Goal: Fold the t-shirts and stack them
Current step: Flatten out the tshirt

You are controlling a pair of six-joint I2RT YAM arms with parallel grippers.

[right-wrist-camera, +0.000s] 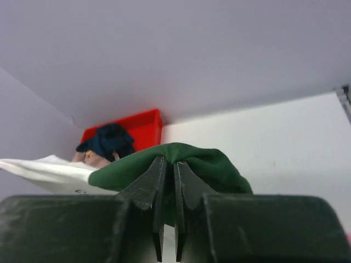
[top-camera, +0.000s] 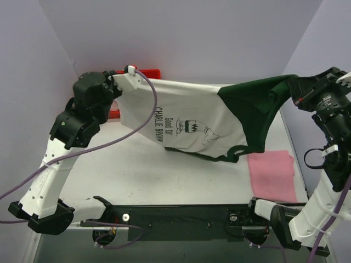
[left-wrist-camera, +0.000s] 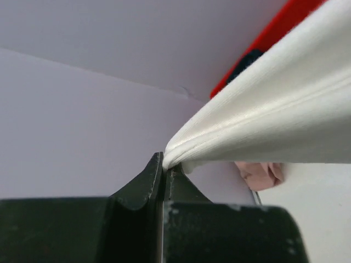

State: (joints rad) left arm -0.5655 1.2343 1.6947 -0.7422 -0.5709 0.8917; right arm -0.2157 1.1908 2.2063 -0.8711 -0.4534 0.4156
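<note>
The white and green t-shirt (top-camera: 186, 118) hangs in the air, stretched from side to side between both hands. The left hand (top-camera: 129, 71) is pressed together on the white edge, back by the red crate (top-camera: 151, 73). The right hand (top-camera: 290, 87) is pressed together on the green part, far to the right. The shirt sags in the middle, and I cannot tell if its low edge touches the surface (top-camera: 164, 181). The bare surface lies under it and toward the front, so I think there is room to lay it flat. A folded pink t-shirt (top-camera: 271, 174) lies near the right arm, so keep off that.
</note>
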